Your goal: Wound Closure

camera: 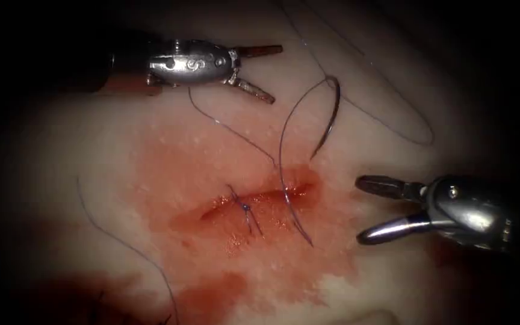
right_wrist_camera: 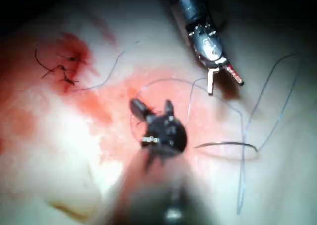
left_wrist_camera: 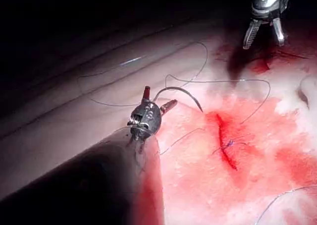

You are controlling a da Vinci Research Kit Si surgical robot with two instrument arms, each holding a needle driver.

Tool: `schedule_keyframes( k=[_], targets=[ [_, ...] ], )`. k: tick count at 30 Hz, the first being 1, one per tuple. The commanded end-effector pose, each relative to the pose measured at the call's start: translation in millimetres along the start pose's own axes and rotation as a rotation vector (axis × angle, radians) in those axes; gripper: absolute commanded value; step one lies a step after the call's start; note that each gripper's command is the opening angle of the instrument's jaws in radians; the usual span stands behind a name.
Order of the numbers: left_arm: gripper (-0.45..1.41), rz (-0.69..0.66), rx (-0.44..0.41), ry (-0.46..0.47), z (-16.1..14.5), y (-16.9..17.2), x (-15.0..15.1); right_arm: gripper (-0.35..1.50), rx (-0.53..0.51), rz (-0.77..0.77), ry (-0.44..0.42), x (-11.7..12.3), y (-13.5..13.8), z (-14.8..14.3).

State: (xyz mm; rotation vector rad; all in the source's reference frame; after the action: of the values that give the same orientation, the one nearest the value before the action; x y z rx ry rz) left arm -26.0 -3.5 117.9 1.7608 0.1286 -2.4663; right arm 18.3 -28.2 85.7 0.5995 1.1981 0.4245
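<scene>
The cut (camera: 254, 201) runs across the red-stained tissue (camera: 170, 150), with one tied stitch (camera: 245, 206) near its middle. The curved needle (camera: 334, 111) lies free on the tissue above the cut's right part, its tip close to the wound edge. Its thread (camera: 281, 150) arcs down, crosses the cut right of the knot and comes out on the near side. My left tool (camera: 276, 73) is open and holds nothing, up left of the needle. My right tool (camera: 360, 210) is open and holds nothing, right of the cut. The wrist views show the same needle (left_wrist_camera: 181, 90) (right_wrist_camera: 228, 144) unheld.
Loose thread loops (camera: 392, 120) lie on the pale tissue at the upper right. Another strand (camera: 109, 229) trails down the left. Red fluid (camera: 224, 295) pools below the cut. Cut ends of thread (right_wrist_camera: 57, 69) lie in a red patch away from the wound.
</scene>
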Motion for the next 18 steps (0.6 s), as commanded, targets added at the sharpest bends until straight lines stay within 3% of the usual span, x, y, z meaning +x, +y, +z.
schedule_keyframes(
  k=[1, 7, 18],
  targets=[
    [0.71, 0.038, 0.008, 0.015, 1.3, 0.0, 0.0, 1.23, 0.0, -0.003, 0.001, -0.2, 0.3, 0.9],
    [0.61, 0.171, 0.0, 0.035, 2.9, 0.7, 0.4, 1.23, 0.001, -0.006, 0.0, -0.6, 0.4, 1.1],
    [0.58, 0.198, 0.018, 0.09, 3.6, 0.4, 1.4, 1.23, 0.0, -0.006, -0.001, -1.2, 0.6, 1.5]
  ],
)
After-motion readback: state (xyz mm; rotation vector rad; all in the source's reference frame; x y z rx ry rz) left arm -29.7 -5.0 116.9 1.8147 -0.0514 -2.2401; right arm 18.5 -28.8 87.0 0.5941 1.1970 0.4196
